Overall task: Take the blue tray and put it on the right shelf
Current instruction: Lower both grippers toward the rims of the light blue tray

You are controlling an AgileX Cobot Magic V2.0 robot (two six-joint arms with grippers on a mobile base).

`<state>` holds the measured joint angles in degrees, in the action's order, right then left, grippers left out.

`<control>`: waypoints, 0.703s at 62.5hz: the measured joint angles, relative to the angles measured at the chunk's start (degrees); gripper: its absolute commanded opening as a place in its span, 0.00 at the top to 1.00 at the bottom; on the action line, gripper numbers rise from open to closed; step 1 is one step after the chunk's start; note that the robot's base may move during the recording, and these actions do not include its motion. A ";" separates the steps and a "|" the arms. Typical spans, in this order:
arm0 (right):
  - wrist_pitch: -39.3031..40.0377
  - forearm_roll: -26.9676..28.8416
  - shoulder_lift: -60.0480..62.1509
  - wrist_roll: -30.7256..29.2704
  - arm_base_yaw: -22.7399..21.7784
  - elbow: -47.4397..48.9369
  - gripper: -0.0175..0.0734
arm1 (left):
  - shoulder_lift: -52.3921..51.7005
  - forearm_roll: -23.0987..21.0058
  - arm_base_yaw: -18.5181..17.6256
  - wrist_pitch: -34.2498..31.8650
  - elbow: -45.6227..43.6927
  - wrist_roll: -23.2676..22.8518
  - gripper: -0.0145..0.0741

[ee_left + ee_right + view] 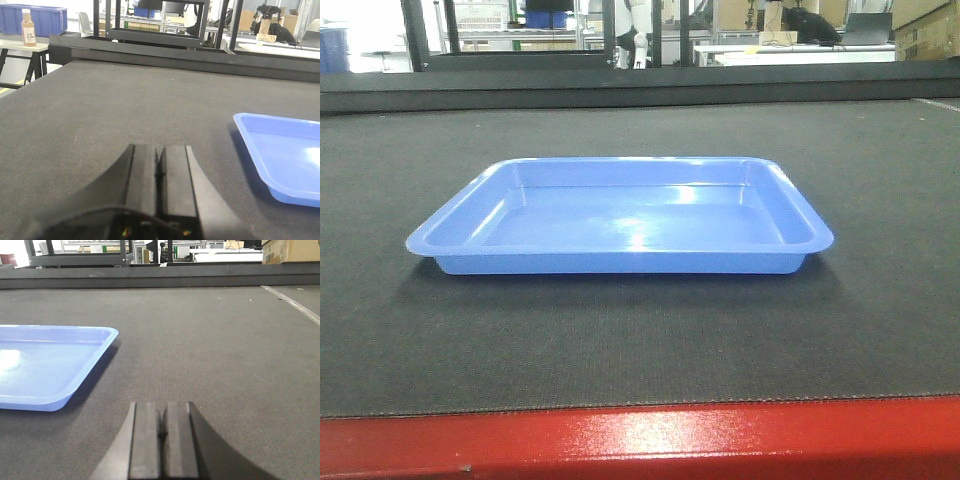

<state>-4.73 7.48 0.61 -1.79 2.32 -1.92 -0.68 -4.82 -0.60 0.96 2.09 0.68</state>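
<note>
From the front view we see the shallow rectangular light-blue glossy plastic tray [620, 225] lying flat and empty on the dark-matted table [640, 340], about midway across it and set back from the table's glossy red front edge [640, 440]. Its flared rim and rounded corners catch the light. Neither hand shows in this view.

From the left wrist view we look along the left hand [159, 155], which sits low over the dark mat. Its two black pads are pressed together with only a thin seam between them, and it holds nothing. The tray [285, 160] lies to the right of this hand, apart from it, with only its left end in the picture. In the far left background a deep dark-blue plastic storage bin [35, 20] stands on another bench with a small orange-brown bottle [28, 29] in front of it.

From the right wrist view we see the right hand [162, 412], likewise closed pad to pad and empty, low over the mat. The tray [45, 365] lies to its left, not touching it, with its right-hand corner towards the hand. A brown cardboard box [290, 250] shows at the far top right.
</note>
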 measured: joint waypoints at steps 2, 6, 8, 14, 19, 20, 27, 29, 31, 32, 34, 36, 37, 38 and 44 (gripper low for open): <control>0.00 0.00 0.00 0.00 0.00 0.00 0.75 | 0.00 0.00 0.00 0.00 0.00 0.00 0.89; 0.00 0.00 0.00 0.00 0.00 0.00 0.75 | 0.00 0.00 0.00 0.00 0.00 0.00 0.89; 0.00 0.00 0.00 0.00 0.00 0.00 0.75 | 0.00 0.00 0.00 0.00 0.00 0.00 0.89; 0.00 0.00 0.00 0.00 0.00 0.00 0.75 | 0.00 0.00 0.00 0.00 0.00 0.00 0.89; 0.00 0.00 0.00 0.00 0.00 0.00 0.75 | 0.00 0.00 0.00 0.00 0.00 0.00 0.89; 0.00 0.00 0.00 0.00 0.00 0.00 0.75 | 0.00 0.00 0.00 0.00 0.00 0.00 0.89; 0.10 0.00 0.00 0.00 0.00 0.00 0.75 | 0.00 0.00 0.00 -0.12 0.00 0.00 0.89; 0.20 0.00 0.00 0.00 0.00 0.00 0.75 | 0.00 0.00 0.00 -0.25 0.00 0.00 0.89; 0.42 0.00 0.00 0.00 0.00 0.00 0.75 | 0.00 0.00 0.00 -0.49 0.00 0.00 0.89; 0.46 0.00 0.00 0.00 0.00 0.00 0.75 | 0.00 0.00 0.00 -0.50 0.00 0.00 0.89; 0.60 0.00 0.00 0.00 0.00 0.00 0.75 | 0.00 0.00 0.00 -0.96 0.00 0.00 0.89; 0.60 0.00 0.00 0.00 0.00 0.00 0.75 | 0.00 0.00 0.00 -0.96 0.00 0.00 0.89; 0.72 0.00 0.00 0.00 0.00 0.00 0.75 | 0.00 0.00 0.00 -0.96 0.00 0.00 0.89; 0.72 0.00 0.00 0.00 0.00 0.00 0.75 | 0.00 0.00 0.00 -0.96 0.00 0.00 0.89; 1.41 0.00 0.00 0.00 0.00 0.00 0.75 | 0.00 0.00 0.00 -0.96 0.00 0.00 0.89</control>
<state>-3.33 7.48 0.61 -1.79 2.32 -1.92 -0.68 -4.82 -0.60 0.00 2.09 0.68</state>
